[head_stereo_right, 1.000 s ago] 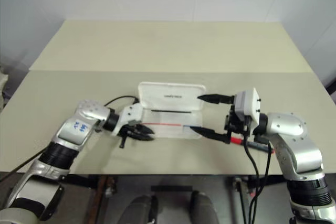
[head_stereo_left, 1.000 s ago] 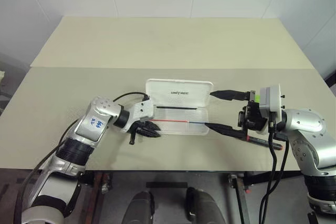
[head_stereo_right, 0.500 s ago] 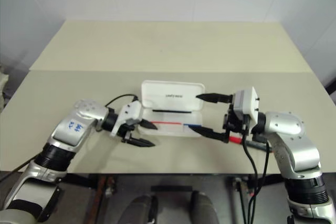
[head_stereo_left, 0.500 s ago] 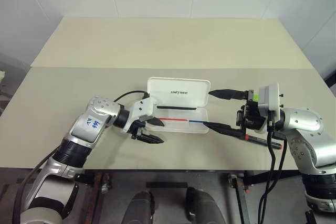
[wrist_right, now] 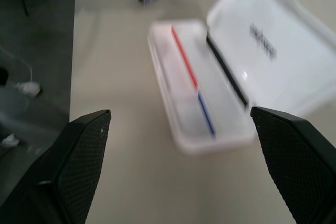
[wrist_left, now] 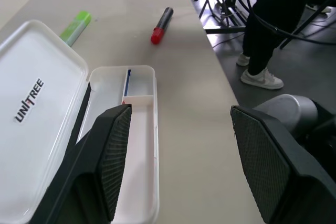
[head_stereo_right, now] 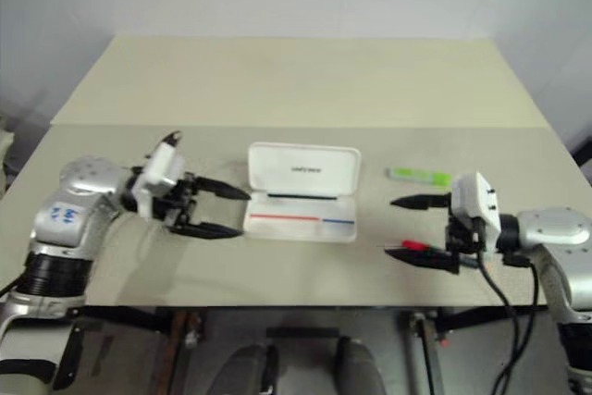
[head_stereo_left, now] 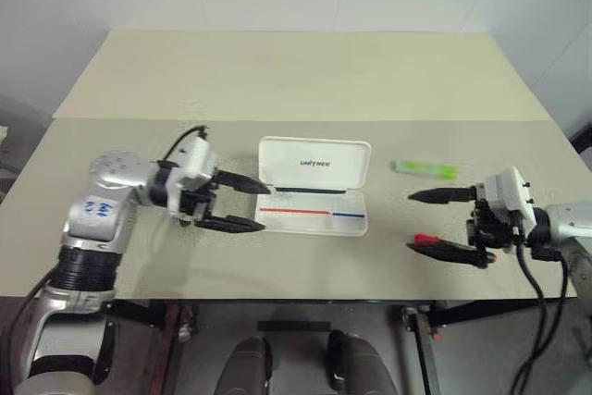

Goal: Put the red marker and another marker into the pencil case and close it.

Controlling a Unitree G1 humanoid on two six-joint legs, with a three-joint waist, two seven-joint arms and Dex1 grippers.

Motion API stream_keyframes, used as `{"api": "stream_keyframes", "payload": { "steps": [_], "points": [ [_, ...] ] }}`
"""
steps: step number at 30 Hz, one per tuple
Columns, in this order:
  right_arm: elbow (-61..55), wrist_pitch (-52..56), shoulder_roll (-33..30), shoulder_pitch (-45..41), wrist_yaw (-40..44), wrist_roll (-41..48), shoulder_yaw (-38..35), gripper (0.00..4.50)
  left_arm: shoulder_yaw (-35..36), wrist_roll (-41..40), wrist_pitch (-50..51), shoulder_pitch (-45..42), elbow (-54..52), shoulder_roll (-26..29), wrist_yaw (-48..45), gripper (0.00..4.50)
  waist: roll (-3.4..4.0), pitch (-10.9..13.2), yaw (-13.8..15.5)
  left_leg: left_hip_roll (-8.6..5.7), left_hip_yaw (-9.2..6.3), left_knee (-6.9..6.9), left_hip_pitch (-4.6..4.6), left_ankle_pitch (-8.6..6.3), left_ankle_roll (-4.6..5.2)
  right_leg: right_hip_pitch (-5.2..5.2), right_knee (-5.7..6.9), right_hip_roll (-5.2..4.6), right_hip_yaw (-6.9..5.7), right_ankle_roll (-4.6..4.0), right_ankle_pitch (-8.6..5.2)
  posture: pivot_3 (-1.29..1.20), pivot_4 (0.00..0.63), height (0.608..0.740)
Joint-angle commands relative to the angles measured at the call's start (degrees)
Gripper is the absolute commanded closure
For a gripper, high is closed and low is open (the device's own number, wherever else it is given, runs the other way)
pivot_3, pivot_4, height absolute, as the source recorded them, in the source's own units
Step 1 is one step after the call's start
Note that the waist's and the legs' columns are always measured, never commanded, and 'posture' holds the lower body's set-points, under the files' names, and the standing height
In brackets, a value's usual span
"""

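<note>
Markers numbered two, the red marker [head_stereo_left: 451,249] and the green highlighter [head_stereo_left: 425,168], beside one open pencil case [head_stereo_left: 313,186] mid-worktop [head_stereo_left: 296,71]. Left claw [head_stereo_left: 239,203] hung released just left of the case. Right claw [head_stereo_left: 427,220] gaped empty, highlighter beyond its far finger, red marker at its near one.

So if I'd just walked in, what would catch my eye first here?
Probably the white pencil case lying open mid-table, lid up, its tray with red and blue stripes empty. Right of it lie a green highlighter and, nearer the table's front edge, a red-capped marker. The left gripper and right gripper flank the case, both open and empty.
</note>
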Motion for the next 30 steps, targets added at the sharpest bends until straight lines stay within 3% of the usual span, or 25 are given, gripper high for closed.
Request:
{"api": "stream_keyframes", "payload": {
  "steps": [1, 13, 18, 24, 30],
  "points": [
    [6.6, -2.9, -2.2, -2.3, 4.0, -2.5, -0.2, 0.0, 2.8, -3.0, -2.1, 0.9, 0.8, 1.1, -2.1, 1.36, 0.0, 0.0, 0.0, 0.01, 0.0, 0.01, 0.02, 0.0, 0.0, 0.01, 0.01, 0.0, 0.02, 0.0, 0.0, 0.0, 0.15, 0.74],
    [34.4, -14.2, -1.7, -10.8, 10.0, -13.7, 6.1, 0.0, 5.9, -5.5, -3.4, 2.8, 1.8, 5.9, -1.6, 1.36, 0.0, 0.0, 0.0, 0.0, 0.11, 0.0, 0.0, -0.01, -0.02, -0.06, 0.02, 0.02, 0.13, 0.02, 0.01, 0.0, 0.15, 0.74],
    [41.5, -17.5, -1.4, -12.2, 10.8, -15.9, 7.1, 0.0, 7.5, -7.0, -2.7, 4.2, 0.1, 6.5, -0.4, 1.36, 0.01, 0.0, -0.1, 0.0, 0.15, 0.01, 0.0, -0.01, -0.02, -0.07, 0.03, 0.03, 0.17, 0.04, 0.03, 0.0, 0.15, 0.74],
    [42.2, -17.8, -1.1, -10.7, 11.9, -16.9, 8.0, 0.0, 9.1, -9.1, 0.0, 4.6, -0.6, 7.0, -0.3, 1.36, 0.01, 0.0, -0.2, 0.0, 0.17, 0.03, 0.05, -0.01, -0.03, -0.07, 0.09, 0.03, 0.22, 0.05, 0.04, 0.0, 0.15, 0.74],
    [38.5, -16.7, -0.2, -9.0, 11.5, -15.3, 7.5, 2.04, 8.4, -8.7, -1.6, 4.6, 1.2, 7.3, -2.9, 1.32, 0.02, 0.0, -0.2, 0.01, 0.17, 0.02, 0.05, -0.02, -0.05, -0.06, 0.08, 0.05, 0.22, 0.06, 0.04, 0.0, 0.15, 0.74]
  ]
}}
